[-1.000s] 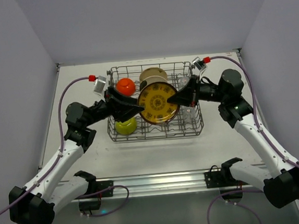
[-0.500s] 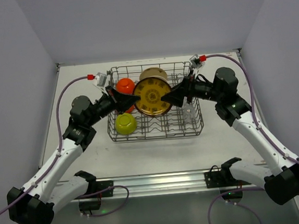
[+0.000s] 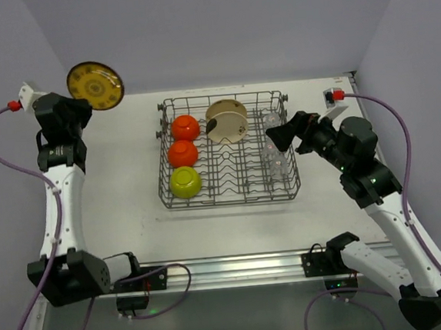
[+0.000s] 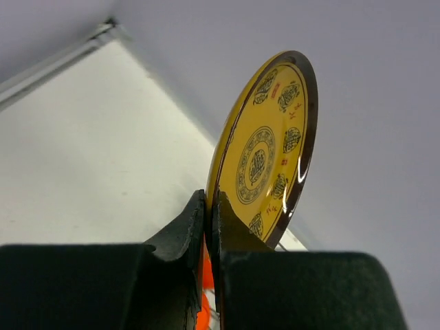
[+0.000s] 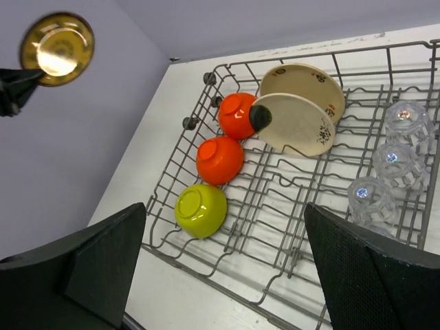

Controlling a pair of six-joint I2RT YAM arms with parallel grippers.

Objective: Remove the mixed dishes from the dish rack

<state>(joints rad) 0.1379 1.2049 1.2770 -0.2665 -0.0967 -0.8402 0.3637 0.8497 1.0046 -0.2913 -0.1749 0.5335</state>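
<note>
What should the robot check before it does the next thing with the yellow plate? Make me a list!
1. Yellow plate gripped: ok, left jaws shut on its rim.
2. Plate out of the rack: ok, held high near the far left corner.
3. Plate clear of the wall: cannot tell.
4. Room on the table left of the rack: ok.
5. Right jaws free: ok, open and empty at the rack's right side.
6. Rack emptied: not ok; three bowls, two beige plates and glasses inside.

White table (image 3: 123, 197) — pale grey walls (image 3: 216, 26) on three sides; metal rail (image 3: 237, 265) along its near edge.
</note>
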